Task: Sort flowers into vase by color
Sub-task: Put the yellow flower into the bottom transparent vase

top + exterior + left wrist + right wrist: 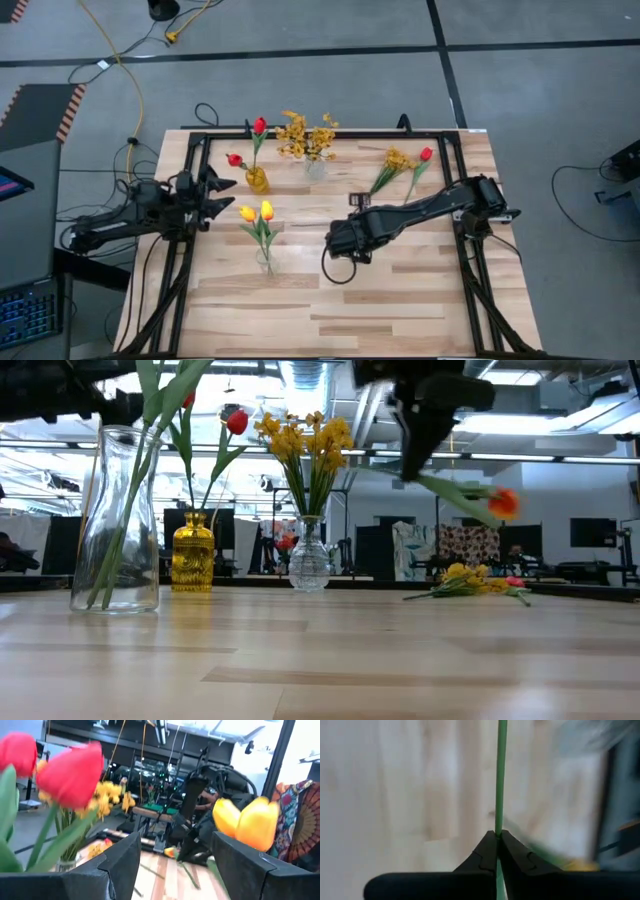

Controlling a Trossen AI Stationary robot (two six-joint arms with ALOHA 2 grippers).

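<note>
My right gripper hangs above the middle of the table, shut on the green stem of a tulip with an orange-red head. At the table's left, my left gripper waits open, its fingers empty. An amber vase holds red tulips. A small clear vase holds yellow sprays. A tall clear vase near the front holds yellow tulips. A yellow spray and a red tulip lie on the table at the far right. My right gripper pinches the tulip's stem between its two fingertips, which lie across it. The fingers come from above, slanting down. The flower is lifted clear of the table and slopes down away from the fingers, its head lowest.
A black frame runs around the wooden table top. The three vases stand in the left and far middle part. Bare wood fills the near half and the near right.
</note>
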